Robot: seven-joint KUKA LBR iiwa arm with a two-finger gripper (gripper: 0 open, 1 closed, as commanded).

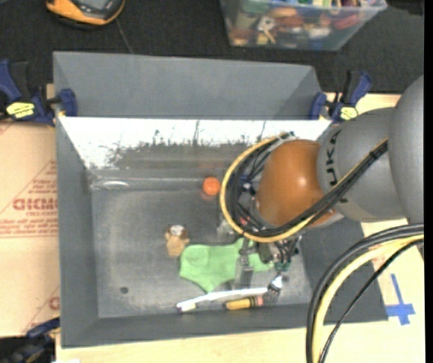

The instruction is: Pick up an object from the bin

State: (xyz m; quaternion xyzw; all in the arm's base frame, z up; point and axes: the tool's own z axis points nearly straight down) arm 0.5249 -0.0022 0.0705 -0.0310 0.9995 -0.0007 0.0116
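My gripper [242, 268] hangs under the arm's orange cover, low in the bin's right half, over the right edge of a crumpled green cloth [204, 268]. The cover hides most of it. I cannot tell whether it touches the cloth. Just below it, along the bin's front wall, lie a long white stick-like thing [218, 299] and a short orange and black marker [244, 303]. Left of the cloth sits a small tan figure [176, 241].
A small orange ball [211, 186] rests near the back wall, left of the arm. The arm and its looped cables cover the bin's right side. The far left of the floor is bare grey metal.
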